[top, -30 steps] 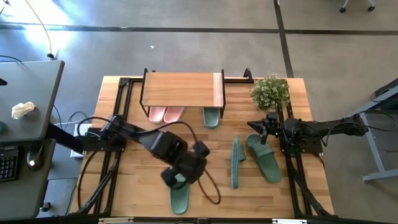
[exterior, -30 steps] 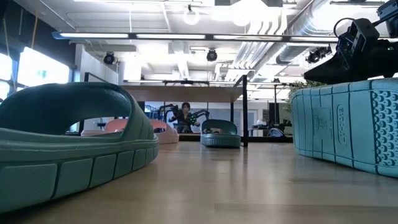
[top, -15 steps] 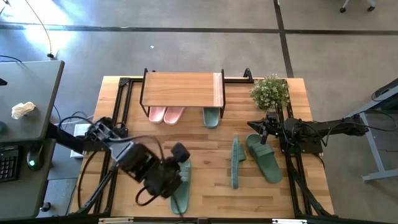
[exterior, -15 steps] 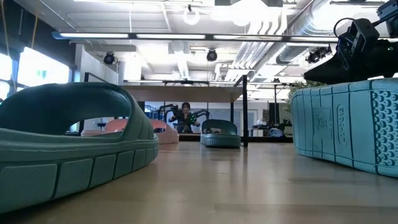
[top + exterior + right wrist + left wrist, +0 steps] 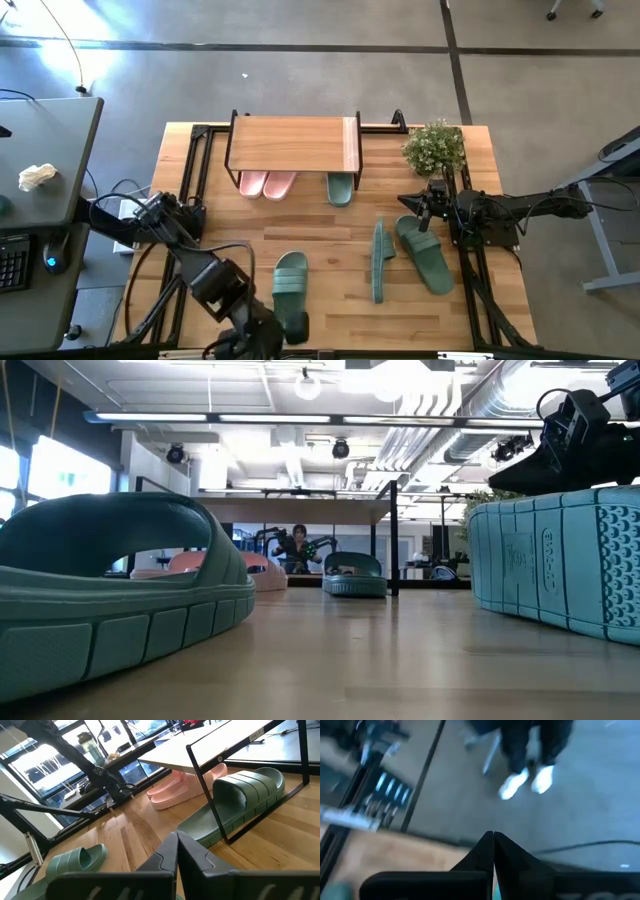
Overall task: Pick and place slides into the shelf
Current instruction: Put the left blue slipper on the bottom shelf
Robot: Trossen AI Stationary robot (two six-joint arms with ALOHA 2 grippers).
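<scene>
From above, we see the shelf (image 5: 293, 143) at the table's far edge, with the pink pair (image 5: 266, 183) and one green slide (image 5: 340, 187) beneath it. Another green slide (image 5: 290, 287) lies flat near the front, just beside the left gripper (image 5: 262, 338). The right gripper (image 5: 412, 205) waits by two more green slides (image 5: 410, 256).

In its wrist view, the left gripper's fingers (image 5: 480, 857) are pressed together, empty.

The right wrist view shows the right gripper's fingers (image 5: 165, 855) pressed together too.

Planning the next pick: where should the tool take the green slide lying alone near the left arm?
Probably its strap. The slide lies sole-down and flat, so the ribbed strap arches clear of the footbed. Come straight down from above with one finger under the arch. Nothing crowds it; the left tool looks shut.
</scene>
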